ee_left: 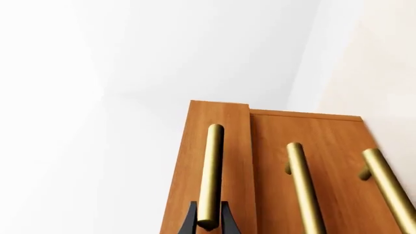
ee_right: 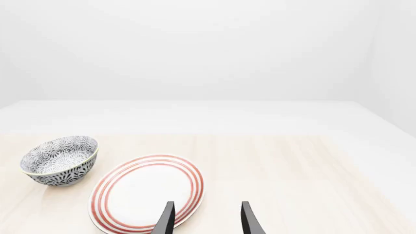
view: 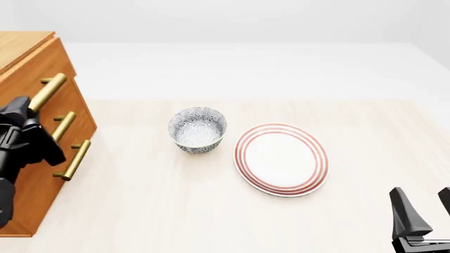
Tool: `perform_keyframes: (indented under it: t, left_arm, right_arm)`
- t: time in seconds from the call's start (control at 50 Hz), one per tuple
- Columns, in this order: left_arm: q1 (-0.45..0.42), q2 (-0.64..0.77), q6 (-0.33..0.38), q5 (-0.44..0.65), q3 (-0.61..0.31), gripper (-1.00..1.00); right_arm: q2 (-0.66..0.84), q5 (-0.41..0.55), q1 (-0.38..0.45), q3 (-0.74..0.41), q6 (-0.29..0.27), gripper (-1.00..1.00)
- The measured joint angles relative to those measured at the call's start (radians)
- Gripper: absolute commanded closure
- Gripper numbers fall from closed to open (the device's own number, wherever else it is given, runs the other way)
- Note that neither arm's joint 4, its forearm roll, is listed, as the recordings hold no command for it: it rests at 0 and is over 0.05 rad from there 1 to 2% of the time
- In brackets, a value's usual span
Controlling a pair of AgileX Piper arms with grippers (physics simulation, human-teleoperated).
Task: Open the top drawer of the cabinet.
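Observation:
The cabinet (view: 18, 47) is an orange-brown wooden chest at the table's left edge, with three brass bar handles. The top drawer (ee_left: 237, 161) has its front standing a little proud of the two lower drawer fronts (ee_left: 331, 161). My left gripper (ee_left: 209, 205) is shut on the top drawer's brass handle (ee_left: 213, 161), one black finger on each side of the bar's near end. From the front, the left gripper (view: 28, 108) sits at the lower end of that handle (view: 50, 87). My right gripper (view: 422, 211) hovers open and empty near the table's front right, also seen as the right gripper (ee_right: 208, 218).
A grey-patterned bowl (view: 197, 129) stands mid-table, and a white plate with red rings (view: 281, 158) lies just right of it. Both also show in the right wrist view, the bowl (ee_right: 60, 160) and the plate (ee_right: 146, 190), ahead of the fingers.

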Motion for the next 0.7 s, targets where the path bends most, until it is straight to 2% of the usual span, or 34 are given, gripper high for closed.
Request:
perform_keyframes:
  t: [0.7]
  left_arm:
    - [-0.118,-0.032,0.027,0.041,0.007,1.0]
  right_arm:
    - [0.0,0.0,0.0,0.0,0.0,-1.0]
